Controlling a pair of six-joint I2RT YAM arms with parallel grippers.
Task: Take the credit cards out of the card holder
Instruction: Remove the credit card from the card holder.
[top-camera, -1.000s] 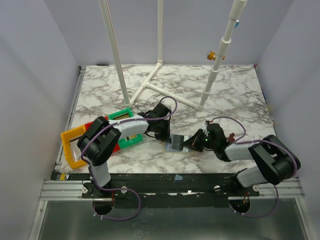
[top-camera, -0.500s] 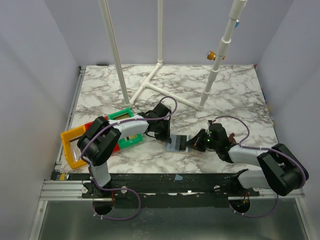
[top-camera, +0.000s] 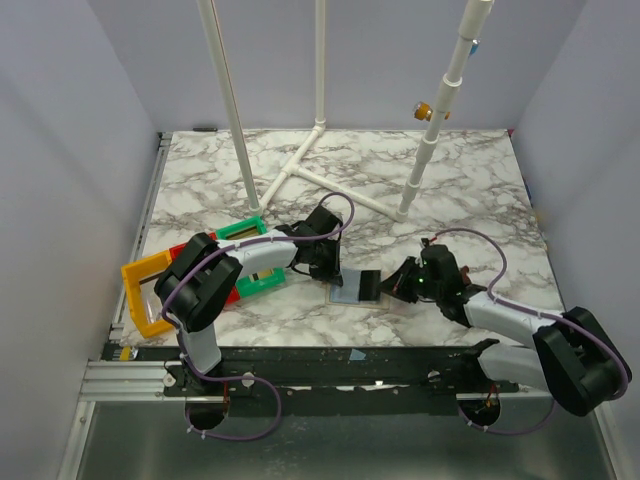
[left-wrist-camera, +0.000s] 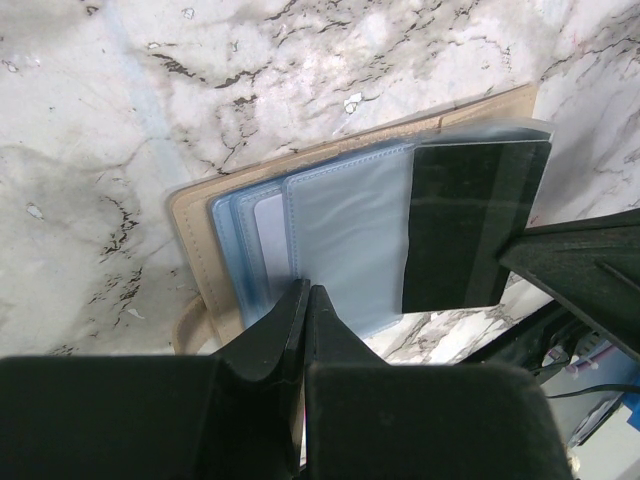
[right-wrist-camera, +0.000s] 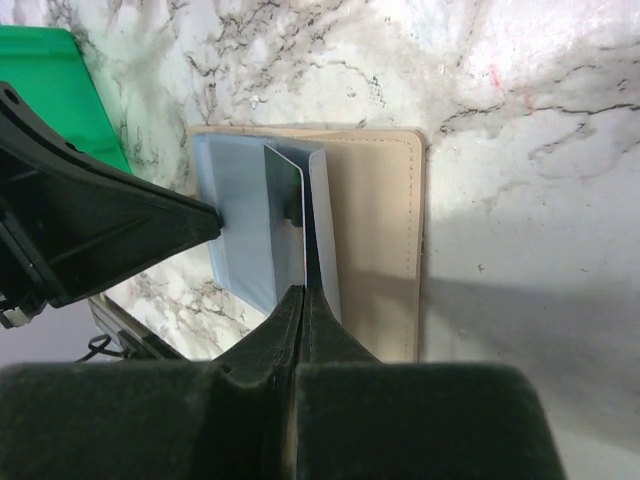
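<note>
The card holder (top-camera: 343, 294) (left-wrist-camera: 190, 240) (right-wrist-camera: 375, 230) lay open and flat on the marble counter (top-camera: 450, 190), near its front edge, between the 2 tools. Its pale blue pockets faced up.

The left tool (top-camera: 336, 272) (left-wrist-camera: 306, 292) (right-wrist-camera: 205, 218) was clenched with nothing between its fingers. Its tip rested on the blue pocket at the holder's left side.

The right tool (top-camera: 392, 288) (left-wrist-camera: 545, 262) (right-wrist-camera: 303, 294) was clamped on the outer edge of 1 credit card (top-camera: 368, 283) (left-wrist-camera: 470, 225) (right-wrist-camera: 285, 205). This card looked dark. It stood partly out of its pocket, projecting over the holder's right half toward the right tool and tilted up off the holder.

The green bin (top-camera: 255, 260) (right-wrist-camera: 60, 90) stood just beyond the left tool.
</note>
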